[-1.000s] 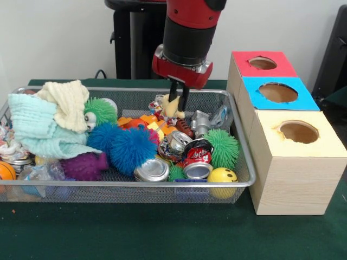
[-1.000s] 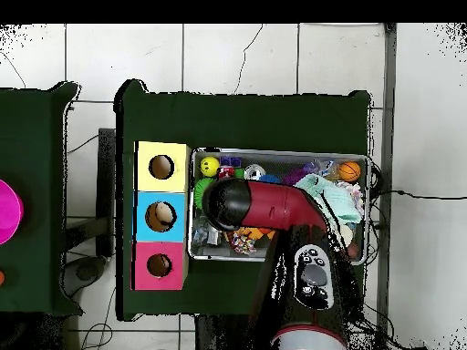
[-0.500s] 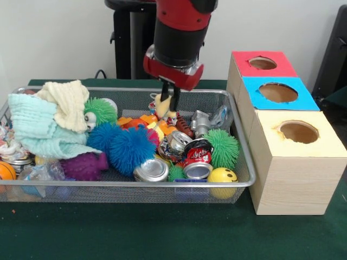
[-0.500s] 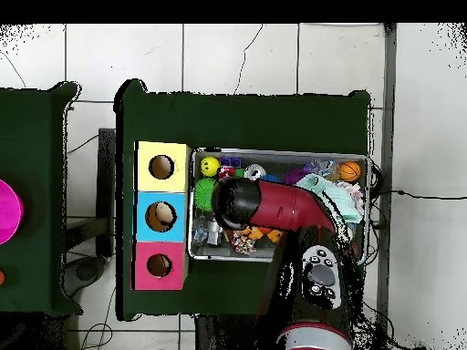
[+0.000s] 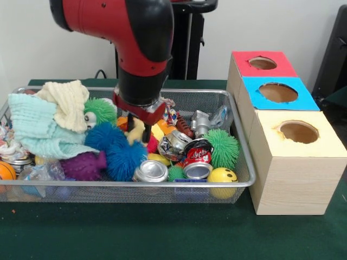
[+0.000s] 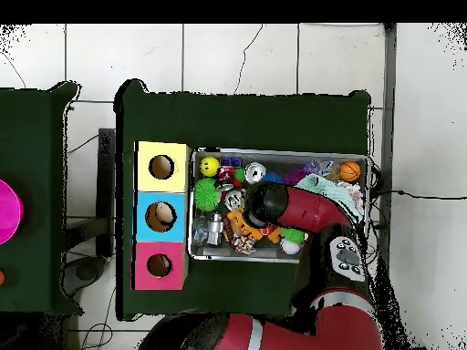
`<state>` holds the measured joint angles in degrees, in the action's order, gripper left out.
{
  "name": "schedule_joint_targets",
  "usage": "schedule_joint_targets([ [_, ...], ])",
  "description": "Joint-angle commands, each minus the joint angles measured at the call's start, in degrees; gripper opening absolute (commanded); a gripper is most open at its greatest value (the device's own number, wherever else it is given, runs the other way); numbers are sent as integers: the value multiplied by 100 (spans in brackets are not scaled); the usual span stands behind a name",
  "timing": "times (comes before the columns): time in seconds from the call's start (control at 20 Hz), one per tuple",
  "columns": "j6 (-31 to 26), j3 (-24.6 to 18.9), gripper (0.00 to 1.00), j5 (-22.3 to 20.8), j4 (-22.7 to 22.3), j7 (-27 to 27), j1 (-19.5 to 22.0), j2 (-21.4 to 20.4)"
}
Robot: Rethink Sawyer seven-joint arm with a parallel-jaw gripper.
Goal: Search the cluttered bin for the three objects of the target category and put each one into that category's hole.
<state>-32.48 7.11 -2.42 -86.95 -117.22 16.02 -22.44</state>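
The wire mesh bin [image 5: 162, 184] is packed with toys, crushed cans and cloths. My gripper [image 5: 137, 131] is down among the clutter in the middle of the bin, just above the blue spiky ball [image 5: 122, 154]. Its dark fingers [image 5: 147, 133] are opening around a pale yellow toy [image 5: 136, 130]. Three wooden boxes stand to the right of the bin, each with a hole: red top [image 5: 263, 64], blue top [image 5: 277, 93], yellow top [image 5: 299, 132]. In the overhead view the arm [image 6: 301, 208] hides the gripper over the bin [image 6: 274, 151].
Crushed cans [image 5: 152, 170] [image 5: 198, 157], a green spiky ball [image 5: 222, 147] and a yellow smiley ball [image 5: 222, 176] lie at the bin's front right. Folded cloths [image 5: 43, 122], a purple toy [image 5: 84, 165] and an orange ball [image 5: 5, 170] fill the left.
In the front view my arm has swung left from the bin's back right and dropped lower into the clutter. The pale yellow toy has travelled with the fingers.
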Motion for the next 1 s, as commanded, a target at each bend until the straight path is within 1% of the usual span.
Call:
schedule_joint_targets([
  [0.05, 418, -423, 100, -116, 241, -368, 11, 494],
  [0.35, 318, -386, 100, -92, 288, -360, -24, 521],
  [0.45, 71, -358, 100, -59, 388, -352, -60, 553],
  [0.55, 64, -408, 100, -13, 420, -345, -13, 579],
  [1.0, -49, -522, 100, 121, 316, -385, 60, 561],
])
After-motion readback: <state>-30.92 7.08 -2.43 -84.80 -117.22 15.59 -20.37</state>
